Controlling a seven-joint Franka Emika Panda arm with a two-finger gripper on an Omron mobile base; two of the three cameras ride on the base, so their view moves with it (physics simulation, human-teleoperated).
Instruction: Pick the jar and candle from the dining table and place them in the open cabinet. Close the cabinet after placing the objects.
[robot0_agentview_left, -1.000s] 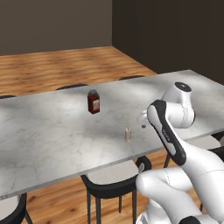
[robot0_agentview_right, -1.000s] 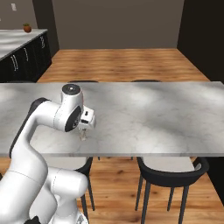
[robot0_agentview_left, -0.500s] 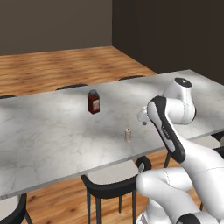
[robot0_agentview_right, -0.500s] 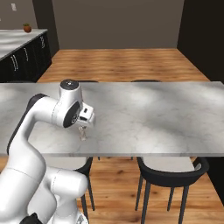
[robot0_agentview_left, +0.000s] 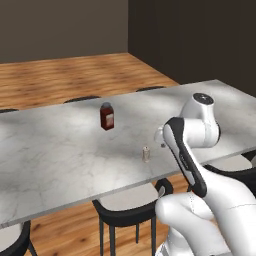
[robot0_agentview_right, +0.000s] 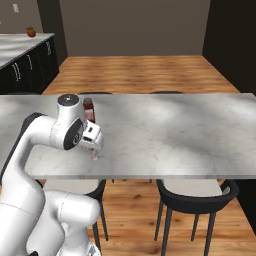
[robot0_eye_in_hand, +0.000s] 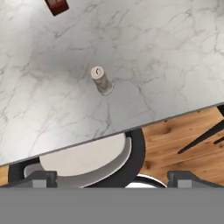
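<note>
The fingers (robot0_eye_in_hand: 41, 177) stand wide apart and hold nothing. They point down at the near edge of the dining table (robot0_eye_in_hand: 175, 52). Directly below the fingers is the marble table top. The table edge crosses the hand view near the fingertips.

Ahead of the fingers, a short way in from that edge, a tiny pale candle (robot0_eye_in_hand: 101, 80) stands upright on the marble. Farther ahead and to one side stands a small red-brown bottle (robot0_eye_in_hand: 56, 5). The bottle is likely the jar.

Judgement: the approach to the candle is in hand. The coming move is down toward the candle.
</note>
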